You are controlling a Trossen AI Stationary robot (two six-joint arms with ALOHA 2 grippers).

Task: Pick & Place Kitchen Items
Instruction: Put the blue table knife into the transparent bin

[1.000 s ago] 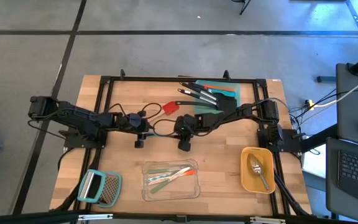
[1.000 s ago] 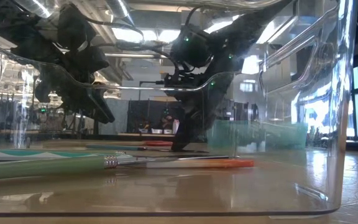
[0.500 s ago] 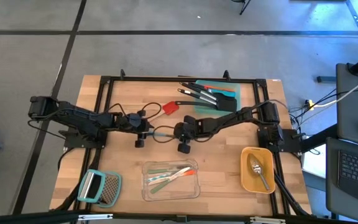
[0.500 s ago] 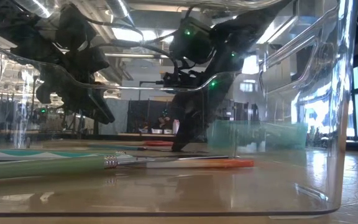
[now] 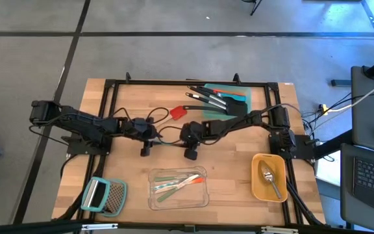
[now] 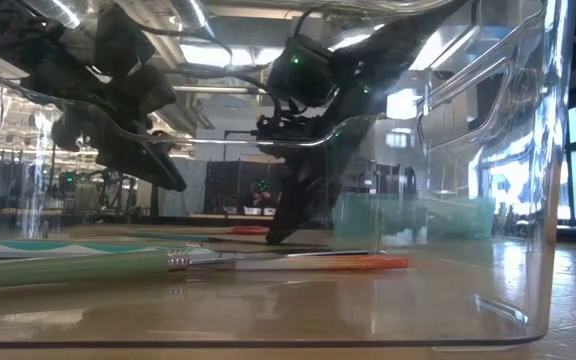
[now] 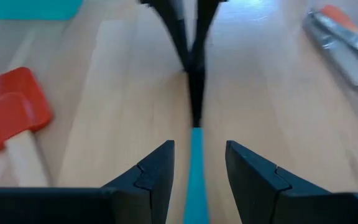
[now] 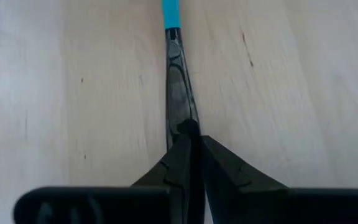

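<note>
Right gripper (image 8: 190, 140) now clenched on the dark end of a slim teal-handled tool (image 8: 171, 12), jaws having just narrowed onto it. Left gripper (image 7: 194, 163) straddling the teal handle opposite, fingers parted, tool between them. Tool low over the wooden tabletop (image 5: 232, 159), between both grippers. Handover apparently under way; red spatula (image 7: 11, 115) beside, untouched.

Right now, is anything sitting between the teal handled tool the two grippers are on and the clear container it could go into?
Nothing visible does. The teal-handled tool lies mid-table, the right gripper shut on its dark end and the left gripper straddling its teal handle. From there to the clear container at the near edge, only bare wooden table shows.
</note>
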